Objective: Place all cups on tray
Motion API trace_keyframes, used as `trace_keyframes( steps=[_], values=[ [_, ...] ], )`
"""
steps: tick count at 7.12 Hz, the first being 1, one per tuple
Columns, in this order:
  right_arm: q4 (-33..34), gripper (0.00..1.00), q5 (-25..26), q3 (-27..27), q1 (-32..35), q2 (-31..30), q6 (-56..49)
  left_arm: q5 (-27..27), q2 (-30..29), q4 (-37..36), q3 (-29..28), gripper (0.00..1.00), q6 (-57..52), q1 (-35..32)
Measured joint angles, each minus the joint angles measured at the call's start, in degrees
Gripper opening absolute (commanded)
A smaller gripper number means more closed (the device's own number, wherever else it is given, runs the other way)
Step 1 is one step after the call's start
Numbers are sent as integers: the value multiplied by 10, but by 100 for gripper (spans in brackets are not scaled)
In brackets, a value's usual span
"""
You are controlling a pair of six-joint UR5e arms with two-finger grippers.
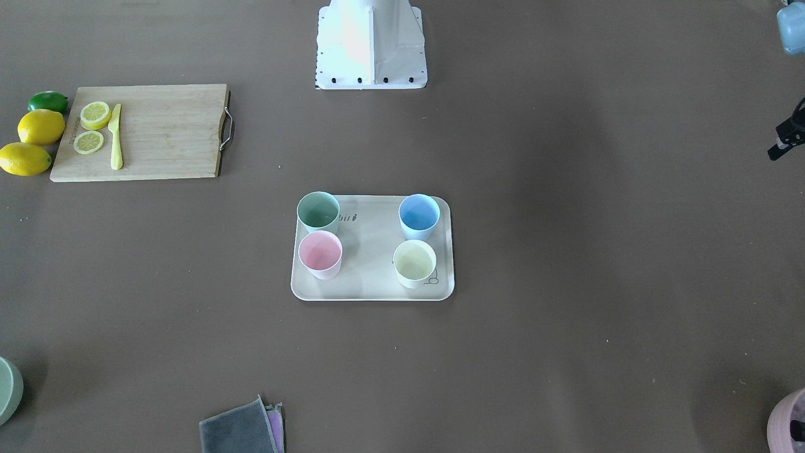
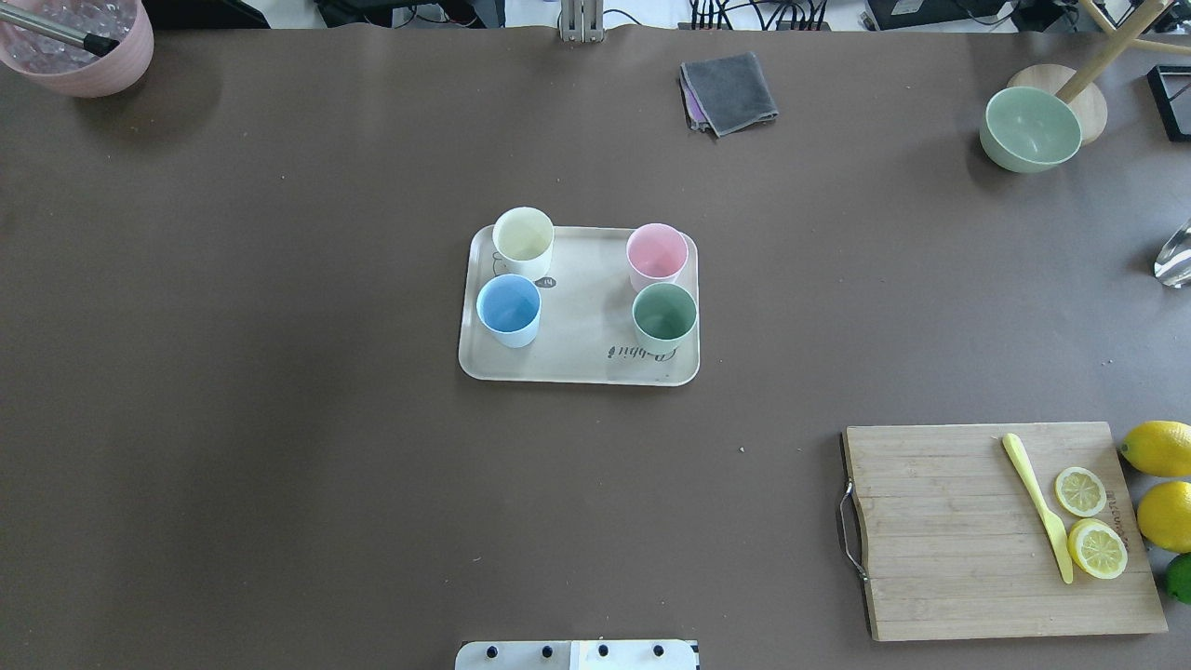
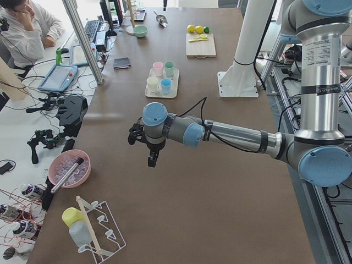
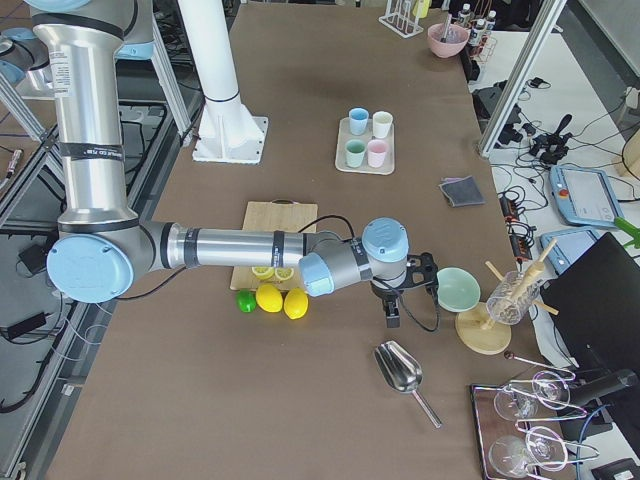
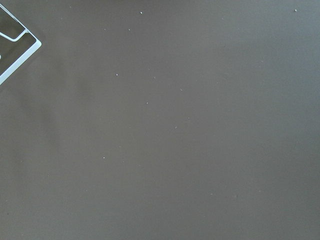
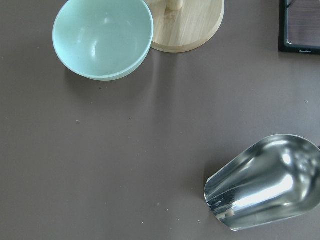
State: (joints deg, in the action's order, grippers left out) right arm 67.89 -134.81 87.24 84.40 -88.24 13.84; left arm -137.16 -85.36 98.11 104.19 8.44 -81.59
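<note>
The beige tray point(image 1: 371, 251) lies mid-table, also in the overhead view point(image 2: 577, 316). All four cups stand upright on it: green point(image 1: 318, 211), blue point(image 1: 419, 214), pink point(image 1: 320, 253) and cream-yellow point(image 1: 414, 262). My left gripper point(image 3: 144, 149) hovers over bare table far toward the table's left end, away from the tray. My right gripper point(image 4: 405, 295) hovers far toward the right end, beside the sage bowl. I cannot tell whether either is open or shut. Neither holds a cup.
A wooden cutting board point(image 2: 949, 530) holds lemon slices and a yellow knife point(image 2: 1037, 507), with lemons point(image 2: 1158, 448) beside it. A sage bowl point(image 2: 1031, 128), mauve pot point(image 2: 79, 46), grey cloth point(image 2: 730, 91) and metal scoop point(image 6: 265, 182) sit near the edges.
</note>
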Motion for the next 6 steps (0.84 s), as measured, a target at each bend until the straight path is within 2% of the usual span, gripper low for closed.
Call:
trace_keyframes(
  steps=[1, 3, 6],
  values=[
    [17, 100, 0, 6, -1, -3, -2, 1, 3, 0, 1, 98, 0, -2],
    [90, 100, 4, 28, -7, 16, -6, 4, 7, -1, -2, 98, 1, -9],
    [142, 100, 47, 33, -19, 28, -1, 5, 16, -1, -9, 98, 1, -62]
  ],
)
